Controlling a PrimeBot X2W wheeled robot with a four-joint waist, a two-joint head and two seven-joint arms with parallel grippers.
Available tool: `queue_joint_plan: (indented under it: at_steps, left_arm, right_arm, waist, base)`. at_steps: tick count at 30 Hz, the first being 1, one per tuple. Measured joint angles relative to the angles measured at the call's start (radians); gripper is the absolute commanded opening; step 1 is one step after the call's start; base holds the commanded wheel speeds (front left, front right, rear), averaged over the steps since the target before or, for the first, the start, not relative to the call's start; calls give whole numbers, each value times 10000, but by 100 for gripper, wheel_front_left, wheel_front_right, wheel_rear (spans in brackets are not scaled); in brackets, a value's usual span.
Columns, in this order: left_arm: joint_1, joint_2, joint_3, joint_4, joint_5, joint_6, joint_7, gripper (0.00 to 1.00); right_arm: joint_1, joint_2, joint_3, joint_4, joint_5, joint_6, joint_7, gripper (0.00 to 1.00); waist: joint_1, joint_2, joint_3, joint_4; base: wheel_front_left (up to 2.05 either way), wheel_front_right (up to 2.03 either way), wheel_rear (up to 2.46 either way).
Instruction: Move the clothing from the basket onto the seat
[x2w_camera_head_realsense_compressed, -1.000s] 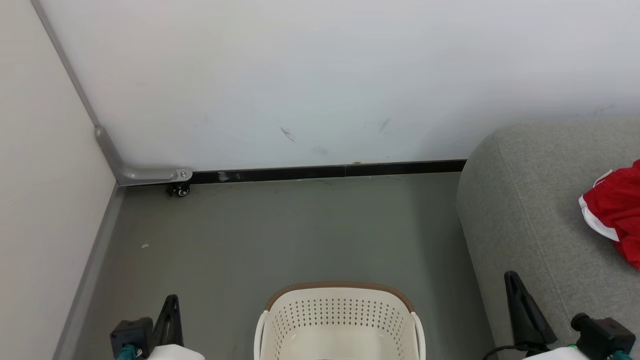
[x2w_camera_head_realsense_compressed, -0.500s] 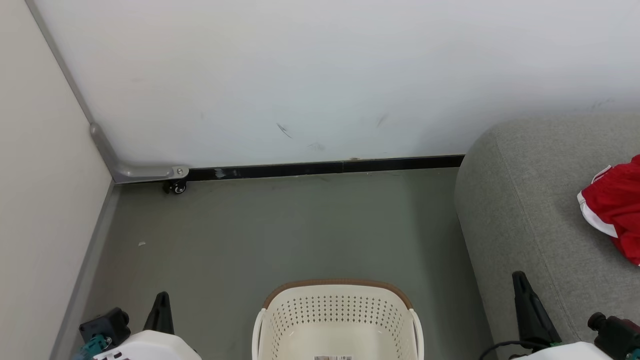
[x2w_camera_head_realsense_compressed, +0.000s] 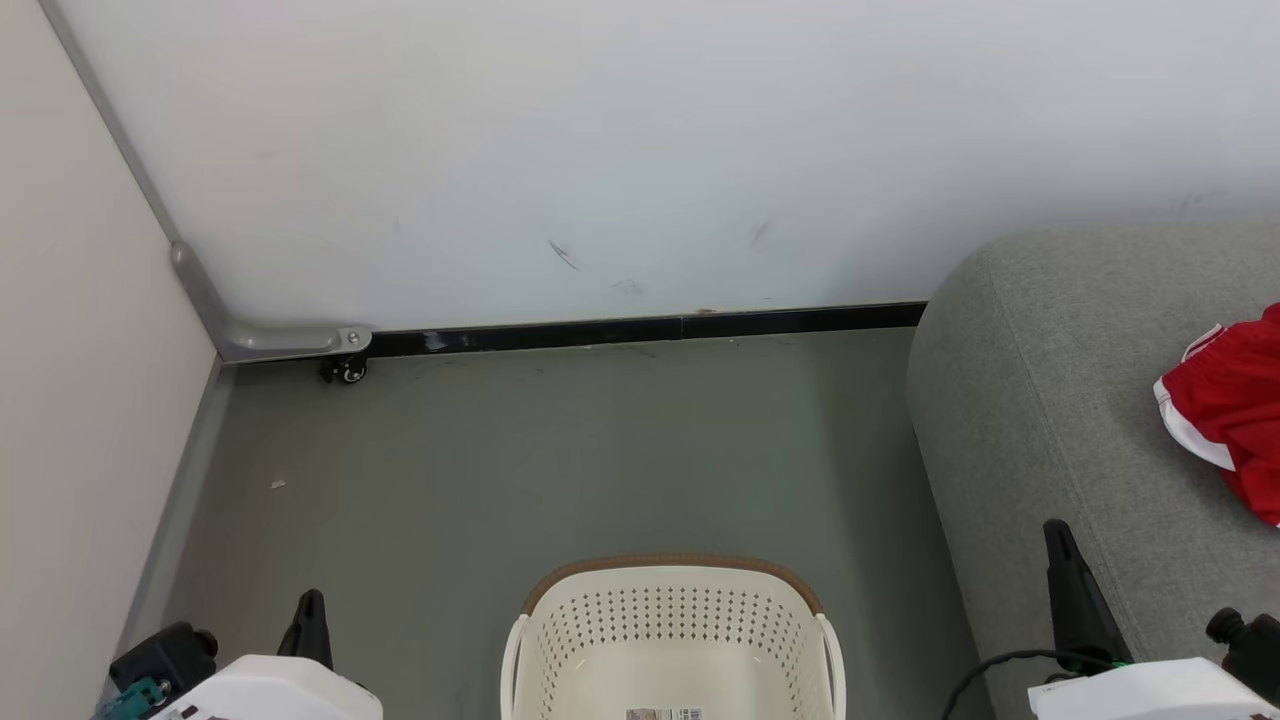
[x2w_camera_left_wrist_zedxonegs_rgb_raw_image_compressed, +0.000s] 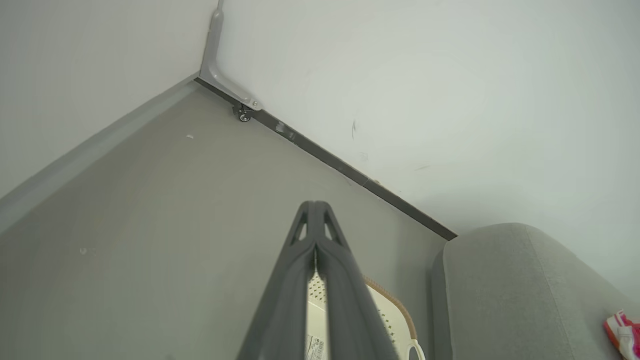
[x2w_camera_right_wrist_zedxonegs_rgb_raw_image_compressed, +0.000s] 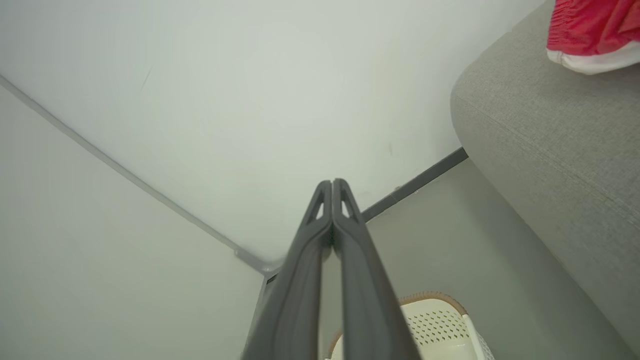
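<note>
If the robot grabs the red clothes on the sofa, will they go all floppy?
Probably floppy: the red clothing lies crumpled in soft folds on the sofa, so it would likely droop from a pinch. It looks thin, so probably light too.

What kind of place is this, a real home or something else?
Probably a staged test room, not a real home. The grey sofa and the laundry basket suggest a living space, but the bare white wall panel has a small caster wheel at its foot, like a movable partition.
</note>
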Motion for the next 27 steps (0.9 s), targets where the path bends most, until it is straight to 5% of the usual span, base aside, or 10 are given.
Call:
queue_joint_plan:
  at_steps: [11, 27]
  left_arm:
    - [0, -27, 226, -171, -1661, -362, 332, 0]
    - [0, -69, 541, -491, -4197, -974, 832, 0]
  right_arm:
    - [-32, -6, -86, 69, 1544, 0, 337, 0]
    - [-429, -31, -284, 314, 3923, 0, 775, 0]
  waist:
    - [13, 0, 14, -48]
    - [-122, 0, 228, -121]
  base:
    - [0, 0, 0]
    - [0, 0, 0]
